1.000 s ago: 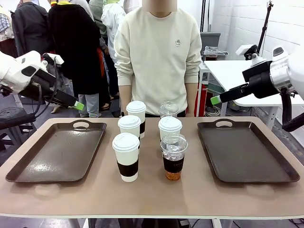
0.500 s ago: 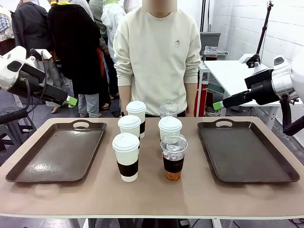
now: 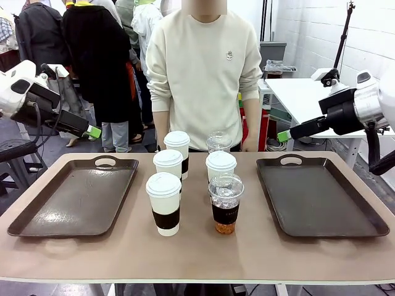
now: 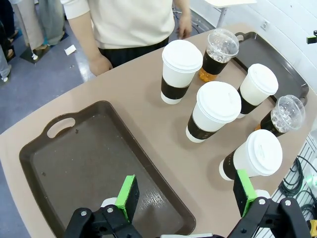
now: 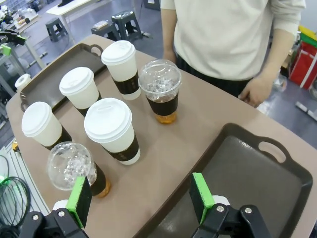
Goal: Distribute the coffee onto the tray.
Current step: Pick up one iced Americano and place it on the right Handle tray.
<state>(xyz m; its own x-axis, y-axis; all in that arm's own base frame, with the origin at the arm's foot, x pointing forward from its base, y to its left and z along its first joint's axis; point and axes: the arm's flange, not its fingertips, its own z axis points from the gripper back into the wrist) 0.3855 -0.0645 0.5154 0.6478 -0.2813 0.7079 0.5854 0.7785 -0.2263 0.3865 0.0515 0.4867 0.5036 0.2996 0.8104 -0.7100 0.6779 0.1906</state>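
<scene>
Clearly the job has not begun: all six coffees stand grouped in the middle of the counter (image 3: 197, 259), between the left tray (image 3: 68, 206) and the right tray (image 3: 321, 206), and both trays are bare. The four white paper cups (image 3: 163, 206) with white lids and dark sleeves make up a column of three on the left-tray side plus the middle spot of the other column. The two iced coffees (image 3: 226, 206) under clear domes take that column's front and back places. No cup touches a tray.

The left pincer (image 4: 186, 194) hangs well above the left tray's inner edge, jaws spread wide with nothing between them. The right pincer (image 5: 140, 196) hovers likewise over the right tray's inner edge, fully spread and empty. The person (image 3: 203, 80) stands at the far side, hands down by the counter's edge, touching no cup.

By my reckoning every cup has yet to be carried over, so the whole task lies ahead.

As for writing, the dark band on the front iced coffee bears faint pale print, too small to read. The paper cups' sleeves look plain, and the small emblem on the person's sweater cannot be made out
</scene>
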